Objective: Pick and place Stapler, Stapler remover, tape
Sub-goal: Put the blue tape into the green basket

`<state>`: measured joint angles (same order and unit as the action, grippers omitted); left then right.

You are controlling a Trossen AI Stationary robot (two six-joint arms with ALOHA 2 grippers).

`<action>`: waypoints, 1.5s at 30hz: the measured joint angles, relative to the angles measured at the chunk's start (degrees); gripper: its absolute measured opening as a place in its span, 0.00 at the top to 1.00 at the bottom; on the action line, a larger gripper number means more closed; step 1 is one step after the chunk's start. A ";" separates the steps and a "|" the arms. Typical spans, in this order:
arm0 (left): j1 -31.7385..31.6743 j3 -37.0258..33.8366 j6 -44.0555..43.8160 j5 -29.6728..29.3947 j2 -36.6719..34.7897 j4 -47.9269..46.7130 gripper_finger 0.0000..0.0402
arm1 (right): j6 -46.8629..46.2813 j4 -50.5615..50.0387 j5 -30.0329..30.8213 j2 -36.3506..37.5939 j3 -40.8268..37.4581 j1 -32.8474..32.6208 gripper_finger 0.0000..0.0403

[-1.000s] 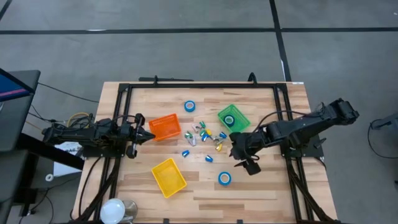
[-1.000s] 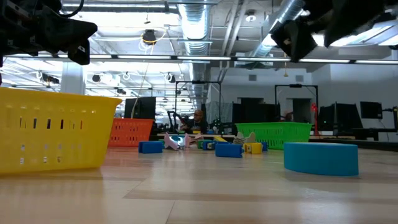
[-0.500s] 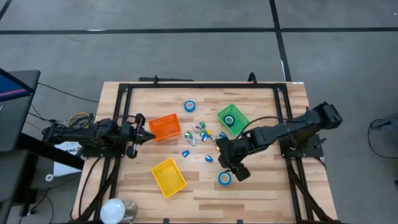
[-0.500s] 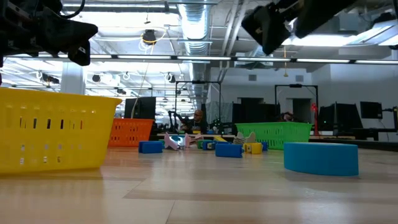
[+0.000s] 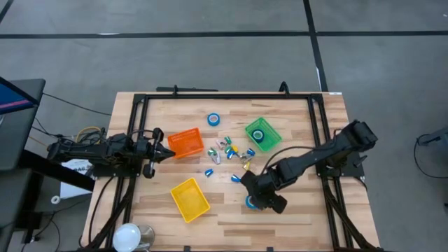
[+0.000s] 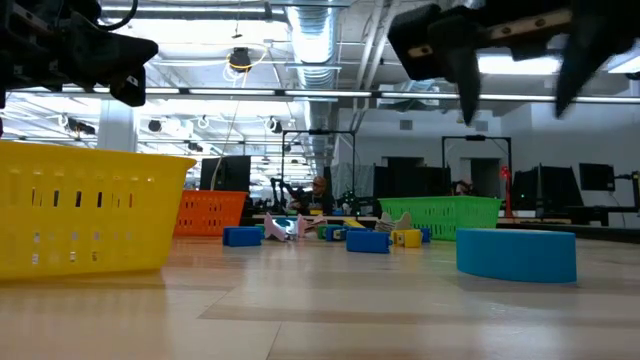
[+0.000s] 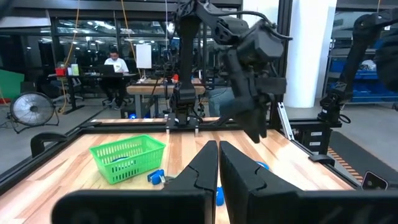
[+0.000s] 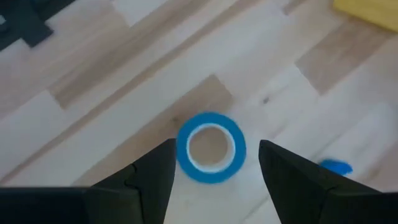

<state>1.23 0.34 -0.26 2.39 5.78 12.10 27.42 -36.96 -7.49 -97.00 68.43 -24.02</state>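
Most of the task was left to do, as far as I could judge. The yellow bin (image 5: 190, 198) and the orange bin (image 5: 185, 142) looked empty from above. Only the green bin (image 5: 262, 133), well beyond the right gripper (image 5: 260, 201), already held one roll of tape (image 5: 257, 136).

Between the green and the orange bin, close to the right claw, a heap of small coloured pieces (image 5: 228, 152) was lying loose on the table (image 5: 294, 112). Which of them were staplers or stapler removers, I could not tell. A second roll (image 5: 213, 120) lay alone on the far side of this heap.

The third roll (image 8: 211, 147) was directly under the right gripper, which hung above it with its fingers (image 8: 149, 174) spread wide, one on each side, not touching it. This roll was a small blue ring with a pale centre, lying flat on the wood. I think it was the next piece to be grasped.

The left gripper (image 7: 217, 163) waited with its fingers pressed together and holding nothing, close to the orange bin.
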 joint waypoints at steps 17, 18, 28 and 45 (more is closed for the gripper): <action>-0.01 0.02 0.01 -0.02 0.33 0.90 0.98 | -9.34 -0.34 2.20 -8.22 0.19 -2.88 0.45; -0.01 0.02 0.01 0.00 0.33 0.93 0.98 | -9.35 0.17 2.26 -8.82 0.40 -2.87 0.45; 0.00 0.06 0.01 -0.01 1.87 1.44 0.98 | -9.38 -0.78 4.36 -13.91 1.37 -4.30 0.45; 0.01 0.02 -0.01 0.20 2.86 1.79 0.98 | -9.49 -2.02 4.92 -13.74 1.86 -4.43 0.76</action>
<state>1.23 0.36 -0.27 2.59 8.64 13.89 17.93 -38.98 -2.57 -110.74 70.30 -28.45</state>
